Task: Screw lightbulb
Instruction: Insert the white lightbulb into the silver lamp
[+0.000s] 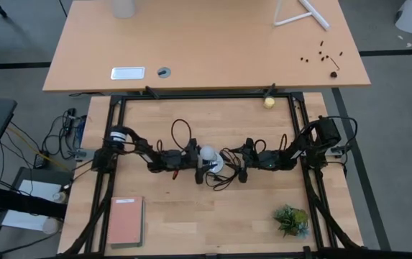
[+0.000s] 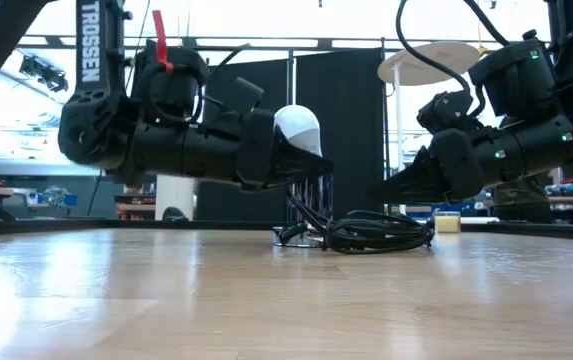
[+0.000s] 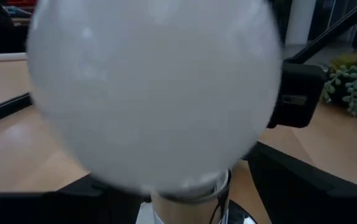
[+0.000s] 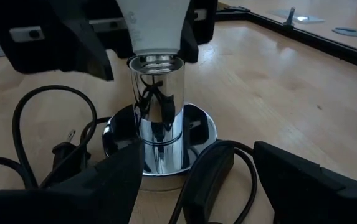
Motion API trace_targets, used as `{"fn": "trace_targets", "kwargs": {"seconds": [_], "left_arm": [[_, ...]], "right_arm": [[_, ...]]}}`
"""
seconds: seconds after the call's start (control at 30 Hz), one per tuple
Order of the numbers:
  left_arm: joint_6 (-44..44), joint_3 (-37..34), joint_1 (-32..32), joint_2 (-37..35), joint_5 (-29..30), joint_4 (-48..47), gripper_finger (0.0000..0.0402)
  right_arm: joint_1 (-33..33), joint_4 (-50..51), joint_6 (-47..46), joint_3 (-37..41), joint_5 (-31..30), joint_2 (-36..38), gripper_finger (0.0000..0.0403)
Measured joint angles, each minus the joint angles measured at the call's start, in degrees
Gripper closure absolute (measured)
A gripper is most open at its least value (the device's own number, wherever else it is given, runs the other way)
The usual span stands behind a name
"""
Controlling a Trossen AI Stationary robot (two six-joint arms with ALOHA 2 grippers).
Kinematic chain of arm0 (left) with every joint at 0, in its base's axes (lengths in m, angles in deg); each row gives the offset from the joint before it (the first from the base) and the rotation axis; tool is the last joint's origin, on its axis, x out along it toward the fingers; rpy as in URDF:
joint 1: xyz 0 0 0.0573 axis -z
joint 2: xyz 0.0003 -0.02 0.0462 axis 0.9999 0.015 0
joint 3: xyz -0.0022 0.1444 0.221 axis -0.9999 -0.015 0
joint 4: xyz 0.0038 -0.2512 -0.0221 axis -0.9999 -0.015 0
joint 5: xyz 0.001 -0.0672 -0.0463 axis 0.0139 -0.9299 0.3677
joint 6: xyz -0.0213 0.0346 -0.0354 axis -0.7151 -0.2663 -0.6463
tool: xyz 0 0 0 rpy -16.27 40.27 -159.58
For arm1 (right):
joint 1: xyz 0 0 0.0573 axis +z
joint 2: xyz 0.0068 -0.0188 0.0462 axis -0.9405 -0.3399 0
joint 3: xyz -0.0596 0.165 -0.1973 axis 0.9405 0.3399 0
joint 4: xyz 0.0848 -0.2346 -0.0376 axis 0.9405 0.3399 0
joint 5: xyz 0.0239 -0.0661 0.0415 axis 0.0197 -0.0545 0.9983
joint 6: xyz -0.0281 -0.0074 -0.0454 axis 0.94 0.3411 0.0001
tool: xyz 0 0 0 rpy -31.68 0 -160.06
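Jaws on the left gripper (image 1: 200,164) are open around the lightbulb's neck, while the right gripper (image 4: 194,180) has its jaws spread wide on either side of the chrome socket (image 4: 159,118), not touching it from what I can see. Both arms meet mid-table (image 1: 263,216), lying low. So the white bulb sits upright with its base right at the mouth of the socket tube, and the black cord (image 4: 35,124) loops around the round base.
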Motion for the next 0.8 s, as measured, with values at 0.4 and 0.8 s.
{"fn": "trace_targets", "kwargs": {"seconds": [0.4, 0.8], "left_arm": [[1.07, 0.04, -0.07, -10.87, 0.02, -15.93, 0.0129], [1.51, 0.84, -1.35, -10.85, -0.44, -15.55, 0.0129]], "right_arm": [[-0.72, 0.24, -0.63, 0.0, 0.23, 0.0, 0.0095], [-0.72, 0.15, -0.9, 0.0, 0.42, 0.0, 0.0095]]}}
